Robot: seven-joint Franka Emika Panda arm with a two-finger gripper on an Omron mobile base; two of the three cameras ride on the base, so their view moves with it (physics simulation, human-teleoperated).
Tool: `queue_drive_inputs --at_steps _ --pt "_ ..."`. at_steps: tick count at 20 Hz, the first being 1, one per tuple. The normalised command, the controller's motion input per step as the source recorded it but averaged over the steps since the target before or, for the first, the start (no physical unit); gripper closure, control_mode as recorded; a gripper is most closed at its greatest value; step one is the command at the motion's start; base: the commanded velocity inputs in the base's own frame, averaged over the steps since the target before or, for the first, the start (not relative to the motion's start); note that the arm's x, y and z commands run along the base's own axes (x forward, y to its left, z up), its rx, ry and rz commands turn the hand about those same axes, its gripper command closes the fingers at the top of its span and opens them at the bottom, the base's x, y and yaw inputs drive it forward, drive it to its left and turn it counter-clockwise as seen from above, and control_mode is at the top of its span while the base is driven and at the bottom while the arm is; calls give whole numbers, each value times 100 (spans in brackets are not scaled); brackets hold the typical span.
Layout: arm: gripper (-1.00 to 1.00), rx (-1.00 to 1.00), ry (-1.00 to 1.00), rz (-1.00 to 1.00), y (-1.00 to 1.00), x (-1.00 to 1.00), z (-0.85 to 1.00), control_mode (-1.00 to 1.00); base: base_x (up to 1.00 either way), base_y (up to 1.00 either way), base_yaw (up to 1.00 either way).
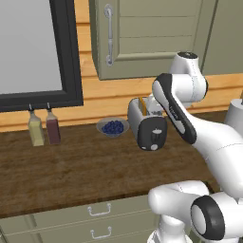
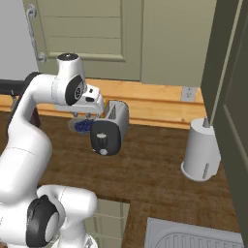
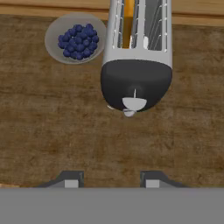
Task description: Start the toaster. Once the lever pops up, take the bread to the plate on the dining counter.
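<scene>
1. While hovering above the wooden worktop [image 3: 52, 131] on the near side of the toaster [image 3: 136, 65], gripper [image 3: 109, 179] parted, fingertips [image 3: 71, 180] apart with nothing between them.
2. Just beyond, dark end panel with pale knob [image 3: 129, 113] facing the near side.
3. In the toaster's left slot, bread [image 3: 127, 26], standing on edge.
4. Left of the toaster, near it, bowl of blue berries [image 3: 77, 38].
5. Well off right, tall white cylinder [image 2: 201, 150].
6. Far left by the wall, two bottles [image 1: 43, 128].

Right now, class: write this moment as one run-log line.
stage: approaching toaster | gripper: open, above worktop, holding nothing | bread: in left slot | berry bowl: beside toaster
</scene>
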Motion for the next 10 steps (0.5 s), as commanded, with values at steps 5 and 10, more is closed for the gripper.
queue_drive_inputs --at_steps 5,10 --pt "-100 1 -1 0 -21 -35 -12 -100 0 0 0" --pt "-100 0 -9 0 -27 -45 -49 -100 0 0 0"
